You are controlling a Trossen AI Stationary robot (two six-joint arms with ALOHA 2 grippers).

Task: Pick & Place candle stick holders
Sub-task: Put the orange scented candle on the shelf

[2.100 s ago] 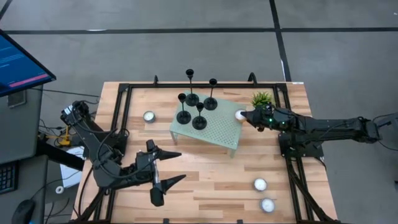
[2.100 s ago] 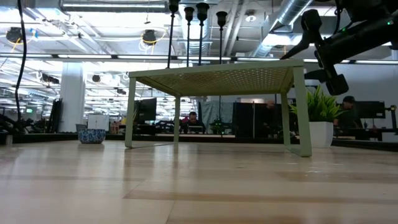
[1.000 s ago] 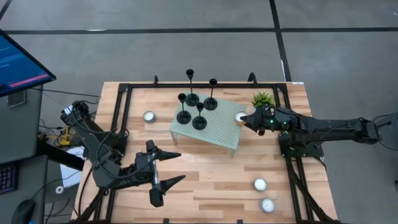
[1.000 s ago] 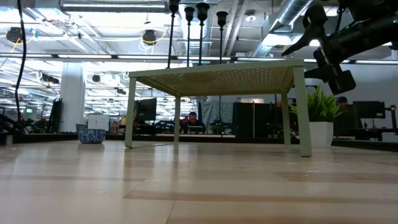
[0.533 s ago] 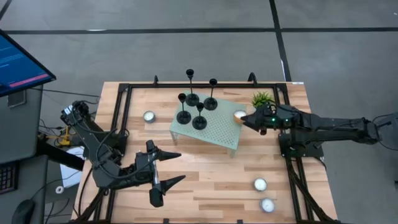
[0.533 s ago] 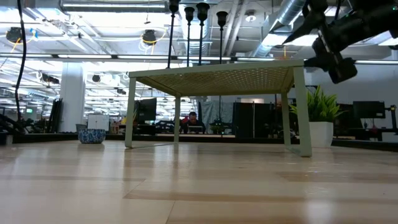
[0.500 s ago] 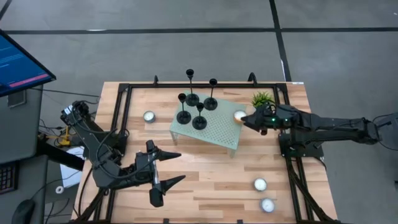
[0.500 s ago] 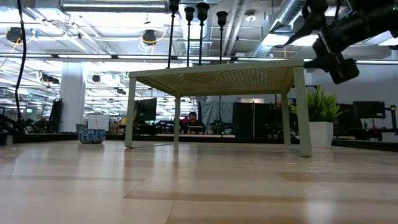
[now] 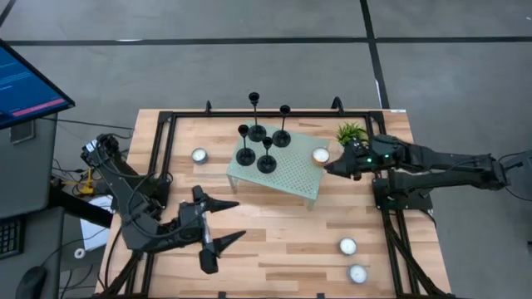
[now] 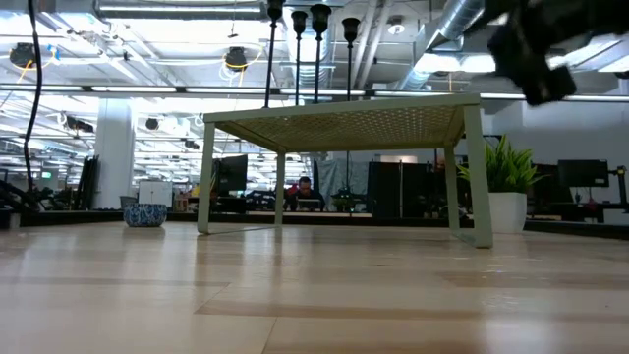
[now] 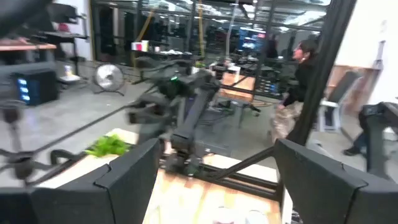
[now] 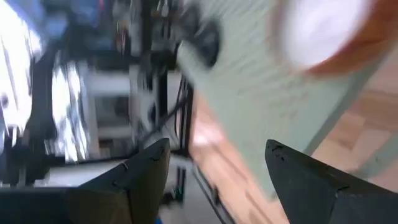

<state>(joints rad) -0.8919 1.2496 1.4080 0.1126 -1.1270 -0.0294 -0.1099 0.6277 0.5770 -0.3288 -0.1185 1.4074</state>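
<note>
Four black candle stick holders (image 9: 264,141) stand by their round bases on the far left part of a pale green perforated stand (image 9: 291,176). Their stems (image 10: 320,54) rise above the stand in the low view. A white tealight (image 9: 320,155) lies on the stand's far right corner and also shows in the right wrist view (image 12: 323,31). My right gripper (image 9: 332,169) is open and empty, just right of that corner and above stand height (image 10: 531,54). My left gripper (image 9: 226,220) is open and empty over the table's near left part.
A small green potted plant (image 9: 351,131) stands beside my right gripper at the far right. Loose tealights lie left of the stand (image 9: 199,155) and near the front right (image 9: 347,246) (image 9: 357,273). A black frame (image 9: 166,149) borders the wooden table. A monitor (image 9: 29,87) stands off the table's left side.
My right gripper has drawn back from the tealight toward the table's right edge and risen. The tealight stays on the stand's corner. My left gripper has shifted slightly toward the left edge.
</note>
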